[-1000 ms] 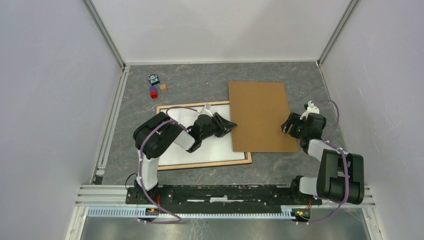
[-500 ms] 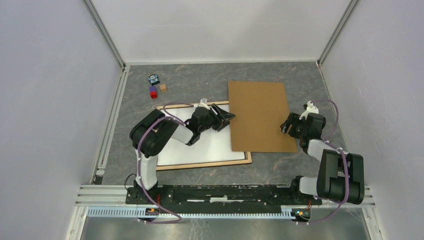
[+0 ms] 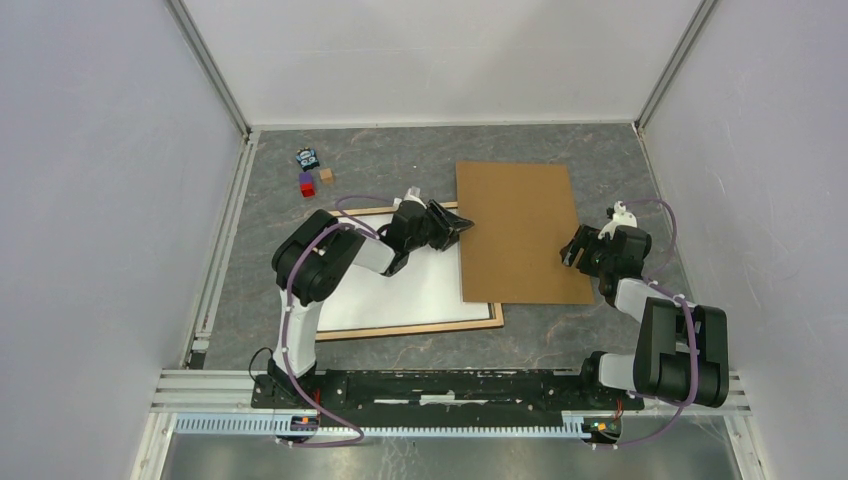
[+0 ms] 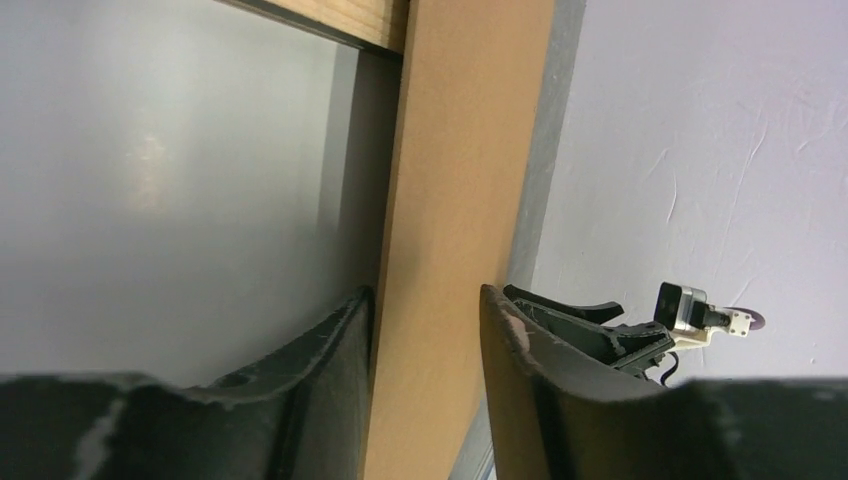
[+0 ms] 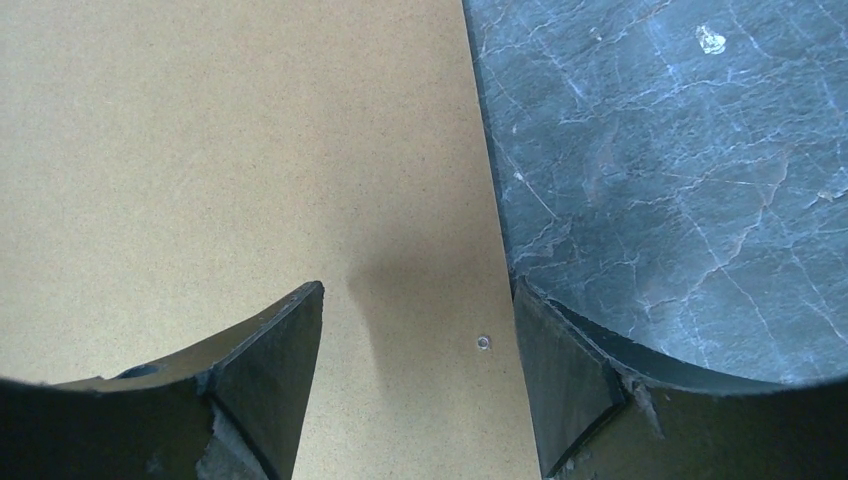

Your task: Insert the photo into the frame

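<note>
The left tool (image 3: 450, 226) is moderately open and empty, poised at the left edge of the flat brown cardboard board (image 3: 520, 230). The right tool (image 3: 575, 250), wide and empty, hovers at that board's 3 o'clock edge. At 7 o'clock from the left tool, the white paper photo (image 3: 400, 290) lies inside the light-wood rectangular frame (image 3: 420, 328) on the grey marbled desk (image 3: 400, 160). The photo seems seated, so the next move is probably to grip the board and slide it over.

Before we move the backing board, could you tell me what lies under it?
The board lies over the frame's right side, up to the photo; the covered rail and anything else beneath cannot be seen.
</note>
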